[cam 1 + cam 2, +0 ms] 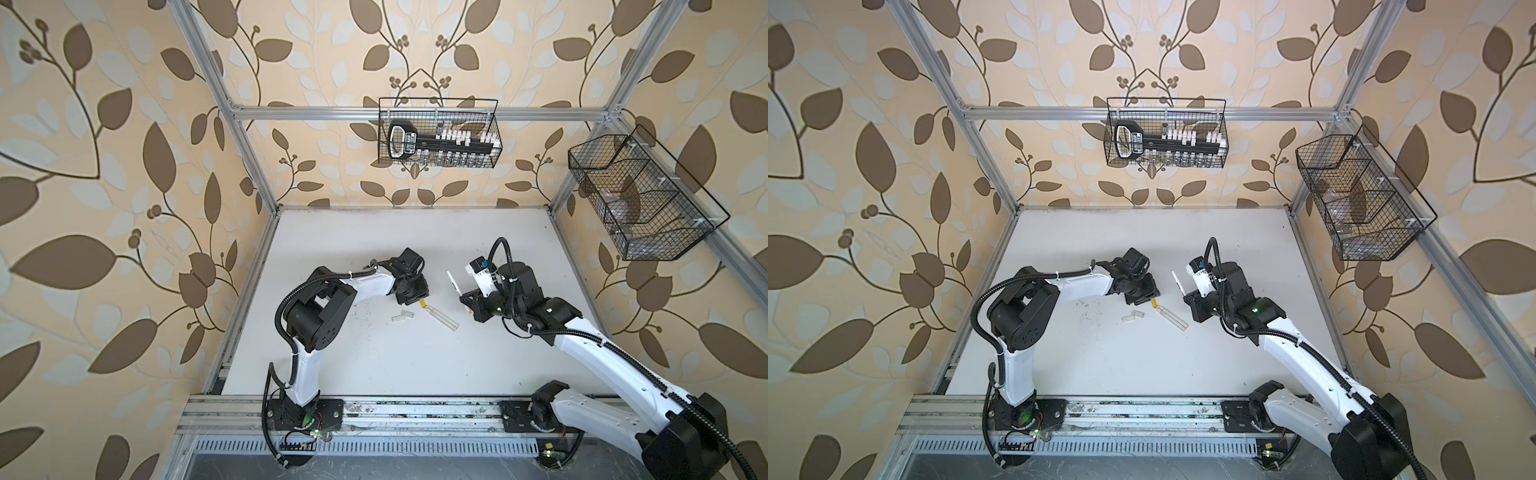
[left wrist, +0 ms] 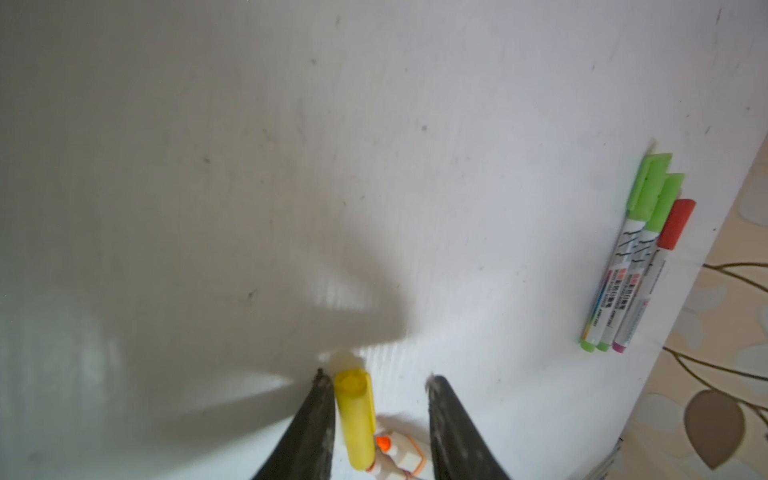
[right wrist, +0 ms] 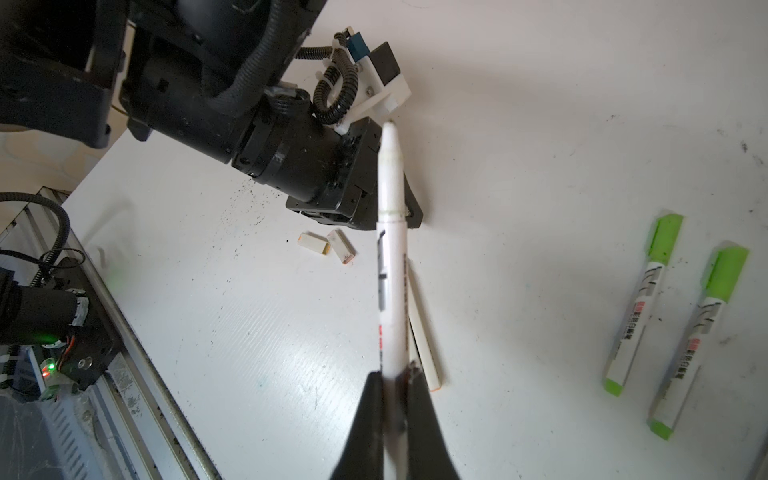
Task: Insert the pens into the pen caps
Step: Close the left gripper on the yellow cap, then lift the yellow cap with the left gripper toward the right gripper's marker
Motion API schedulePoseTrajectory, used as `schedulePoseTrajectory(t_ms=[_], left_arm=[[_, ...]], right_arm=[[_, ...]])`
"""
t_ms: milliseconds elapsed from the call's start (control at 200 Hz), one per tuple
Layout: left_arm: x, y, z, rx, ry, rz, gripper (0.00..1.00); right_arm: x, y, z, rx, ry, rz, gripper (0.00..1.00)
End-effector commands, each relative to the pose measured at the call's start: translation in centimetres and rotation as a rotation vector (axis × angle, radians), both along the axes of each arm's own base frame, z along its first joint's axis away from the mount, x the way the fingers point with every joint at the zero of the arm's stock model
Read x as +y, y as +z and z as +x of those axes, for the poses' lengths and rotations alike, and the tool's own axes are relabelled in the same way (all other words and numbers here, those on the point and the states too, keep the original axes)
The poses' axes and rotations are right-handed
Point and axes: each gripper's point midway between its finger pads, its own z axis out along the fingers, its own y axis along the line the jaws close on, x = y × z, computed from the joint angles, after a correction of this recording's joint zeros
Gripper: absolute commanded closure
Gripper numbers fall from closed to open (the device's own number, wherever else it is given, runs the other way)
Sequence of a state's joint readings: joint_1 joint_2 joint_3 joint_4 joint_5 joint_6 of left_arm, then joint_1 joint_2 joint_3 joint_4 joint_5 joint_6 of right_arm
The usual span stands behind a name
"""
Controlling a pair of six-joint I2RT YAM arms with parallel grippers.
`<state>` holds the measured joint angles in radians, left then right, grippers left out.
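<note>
The left hand (image 2: pixel 376 379) is low over the counter (image 1: pixel 374 365), fingers apart, one on each side of the yellow cap (image 2: pixel 353 415). One finger touches the cap; the other does not. A clear pen (image 1: pixel 444 319) with an orange tip lies just beside that cap, and two small whitish caps (image 3: pixel 314 243) lie near it. The right hand (image 3: pixel 395 374) is clamped on a white pen (image 3: pixel 390 257), near the yellow cap.

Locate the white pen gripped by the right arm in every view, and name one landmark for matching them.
Both top views: the white pen sits just right of centre, angled upward.
Left wrist view: not in it.
Right wrist view: the pen runs through the middle, out of the right end effector.
Landmark: the two loose whitish caps, seen in both top views and the right wrist view.
</note>
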<state>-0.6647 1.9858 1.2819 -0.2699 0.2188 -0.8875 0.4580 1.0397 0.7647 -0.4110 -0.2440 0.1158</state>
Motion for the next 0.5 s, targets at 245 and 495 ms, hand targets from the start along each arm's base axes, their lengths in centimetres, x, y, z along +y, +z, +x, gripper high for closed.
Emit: schedulePoseTrajectory(t_ms=[245,495], left_arm=[[3.8,-5.7,-4.5,0.128,-0.115,0.329,0.7],[3.5,-6.3,-4.7,0.126,-0.11,0.305,0.85]], right_arm=[[-0.9,0.3,-0.2,0.004,-0.028,0.008,0.96],[-1.0,0.3,-0.4,0.005,-0.036,0.009,0.96]])
